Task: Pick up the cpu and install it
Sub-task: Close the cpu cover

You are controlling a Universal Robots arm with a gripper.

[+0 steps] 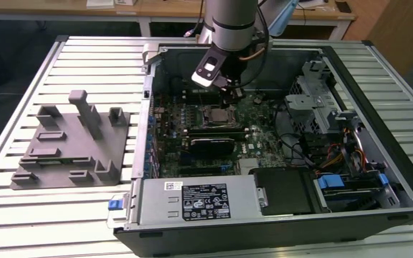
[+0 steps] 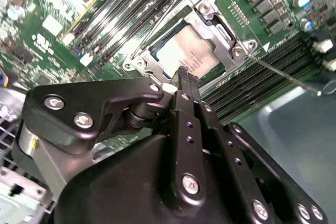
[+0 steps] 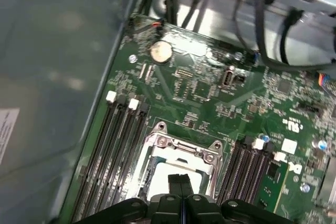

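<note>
Two memory-slot banks (image 3: 113, 150) beside the socketed cpu (image 2: 184, 51), pincer (image 2: 184, 74) over it.

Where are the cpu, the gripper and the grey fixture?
cpu (image 2: 184, 51): second wrist view, its silver top.
gripper (image 3: 181, 179): first wrist view, between its fingertips.
grey fixture (image 1: 69, 161): exterior view, its flat base.
</note>
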